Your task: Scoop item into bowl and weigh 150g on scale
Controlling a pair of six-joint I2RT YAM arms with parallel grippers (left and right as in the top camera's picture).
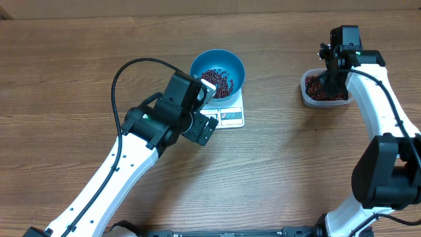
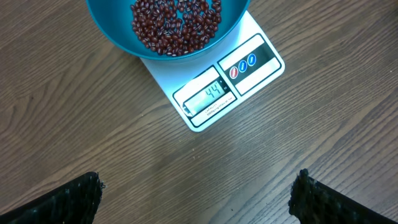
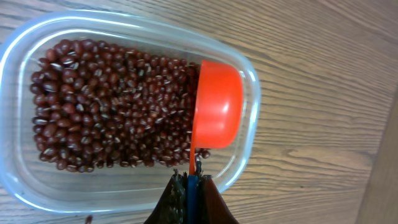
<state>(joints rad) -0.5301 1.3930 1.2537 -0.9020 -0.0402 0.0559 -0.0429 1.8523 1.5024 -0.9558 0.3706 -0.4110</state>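
The table [image 1: 79, 52] is plain brown wood, and everything you need sits on its far half. The blue bowl [image 2: 109, 28] stands on the white scale [image 2: 168, 74], so each scoopful is weighed as soon as it lands. There is already a shallow layer of beans [image 2: 177, 22] in it. The display [image 2: 208, 96] seems to read forty-four, which I judge to be well short of the target.

Your left gripper [image 2: 198, 176] hovers just in front of the scale with its fingers wide apart and nothing between them. I think it is placed there so that its camera can read the display, and it does not touch the bowl.

Well apart, on the right side, the clear tub [image 3: 12, 62] holds the main supply of beans. Your right gripper [image 3: 189, 186] is closed tight on the thin handle of the orange scoop [image 3: 217, 102].

The long axis of the scoop runs straight away from the fingers, across the short side of the tub, with the cup at the far end. The cup lies at one end of the tub, at the edge of the heap. Only its smooth outside shows, so the mouth probably faces the beans. Whether it is loaded, I cannot tell.
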